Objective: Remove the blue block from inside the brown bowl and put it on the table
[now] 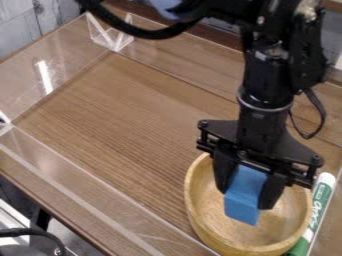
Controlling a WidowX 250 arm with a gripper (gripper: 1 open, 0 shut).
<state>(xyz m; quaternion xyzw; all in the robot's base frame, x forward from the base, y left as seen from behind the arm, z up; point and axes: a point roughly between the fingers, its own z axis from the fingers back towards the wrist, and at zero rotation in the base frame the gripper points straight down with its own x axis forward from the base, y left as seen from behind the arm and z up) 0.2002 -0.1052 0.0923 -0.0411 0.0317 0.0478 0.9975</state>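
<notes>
Pincer (250, 190) clenched on block (246, 196) | block hangs over bowl (203, 214), near worktop (120, 110) right front corner | advice: lift straight until clear of rim, carry left over bare wood, lower before releasing

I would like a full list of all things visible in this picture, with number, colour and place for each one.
blue block: one, bright blue, held in the pincer over the inside of the bowl.
brown bowl: one, light-brown wood, near right part of the table.
marker: one, green and white, just right of the bowl at the picture's right edge.
table: one, brown wood grain, fills most of the view.
clear walls: transparent, along the table's edges, left and far sides.
robot arm: one, black, coming down from the top right.
pincer: one, black, pointing down, shut on the blue block.
</notes>
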